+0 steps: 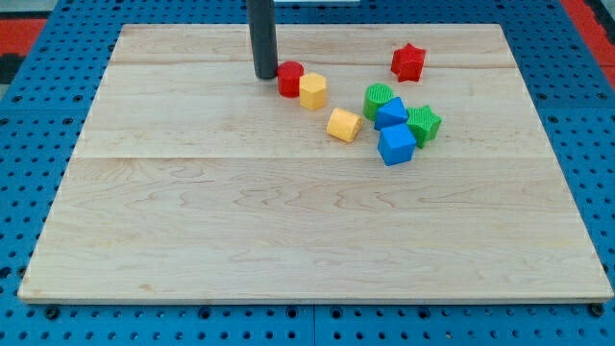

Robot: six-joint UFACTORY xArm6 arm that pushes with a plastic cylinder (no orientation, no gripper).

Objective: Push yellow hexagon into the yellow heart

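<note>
A pale wooden board (307,221) lies on a blue pegboard surface (38,125), seen from the front and slightly above. All four board edges show, though the bottom corners sit close to the view's lower edge. The blocks are gathered in the upper middle and upper right of the board. The whole lower half and the left side are bare wood, as is a strip along the right edge.

My tip (265,76) is the lower end of a dark upright rod, which is cut off at the view's top. It has no jaws, so nothing opens or closes. It rests on the board just left of a red cylinder (289,79), touching it or nearly so.

The yellow hexagon (313,90) sits just right of the red cylinder, touching it. The yellow heart (343,125) lies near the hexagon, towards the view's lower right, with a small gap between them. Its heart outline is hard to make out.

Further right is a tight cluster: a green block (378,99), a blue block (391,112), a second blue block (396,145) and a second green block (424,124), their shapes unclear. A red star (408,61) stands apart above them.

No containers are on the board
</note>
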